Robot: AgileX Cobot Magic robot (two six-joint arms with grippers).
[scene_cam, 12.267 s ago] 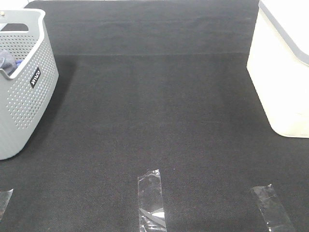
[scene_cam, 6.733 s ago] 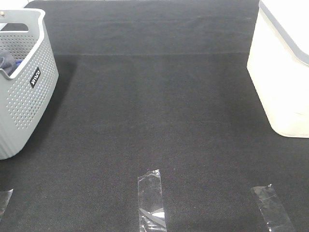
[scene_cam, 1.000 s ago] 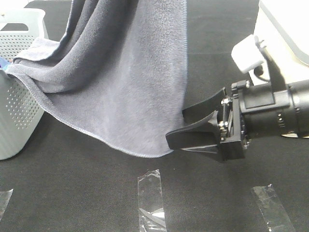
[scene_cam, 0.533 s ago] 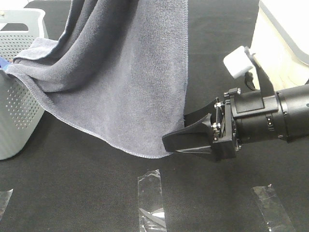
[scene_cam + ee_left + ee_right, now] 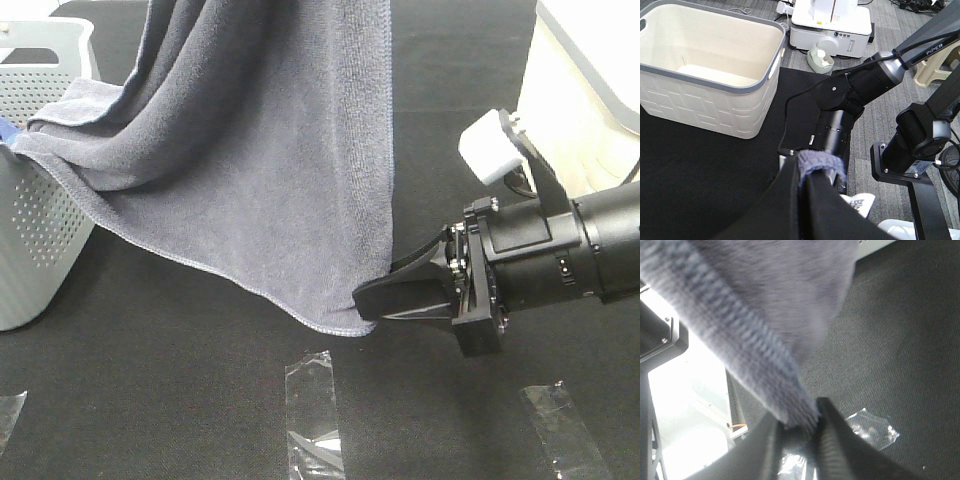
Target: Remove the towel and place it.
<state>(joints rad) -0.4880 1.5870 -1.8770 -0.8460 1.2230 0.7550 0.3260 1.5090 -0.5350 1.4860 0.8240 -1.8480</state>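
The slate-grey towel (image 5: 260,170) hangs in a broad sheet from above the top of the exterior view. Its left part still lies over the rim of the grey perforated basket (image 5: 40,230). My right gripper (image 5: 378,300) comes in from the right and is shut on the towel's lower right corner, at the stitched hem. In the right wrist view the towel (image 5: 740,300) runs down into the pinch of the right gripper (image 5: 800,427). The left gripper (image 5: 802,172) is shut on a bunched fold of towel (image 5: 820,162); it is above the exterior view's frame.
A cream bin (image 5: 590,150) with a grey rim stands at the right edge, also seen as the cream bin (image 5: 705,95) in the left wrist view. Clear tape strips (image 5: 315,400) (image 5: 562,430) lie on the black mat near the front. A bright blue cloth (image 5: 8,130) peeks from the basket.
The right gripper's jaws have closed on the towel's lower right corner, having stood open beside it a second ago. The corner has shifted slightly right and down with it.
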